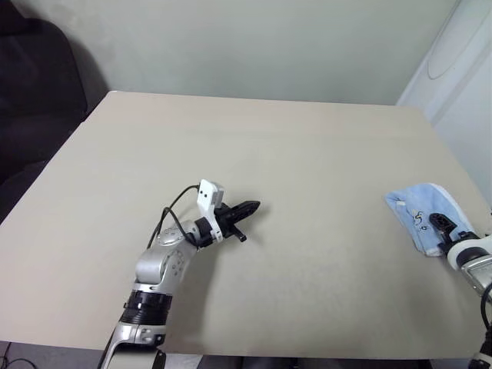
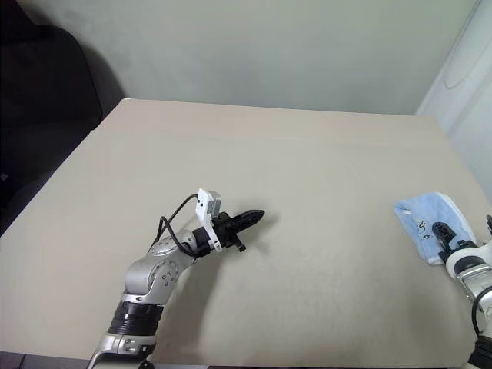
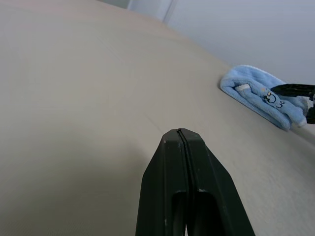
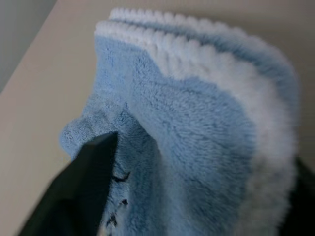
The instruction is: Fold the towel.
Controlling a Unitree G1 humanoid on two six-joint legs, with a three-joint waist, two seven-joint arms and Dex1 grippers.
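The towel lies folded into a small light blue bundle at the table's right edge, its white trim and a small dark printed mark showing. My right gripper is at the bundle's near end, open, its black fingers spread wide with the thick folded cloth bulging between them. My left gripper hovers over the bare middle of the table, shut and empty, pointing right toward the towel. Its two fingers are pressed together.
The beige table spreads wide and bare to the left of the towel. Its right edge runs just beside the bundle. A dark chair stands past the far left corner, and a pale wall rises behind the table.
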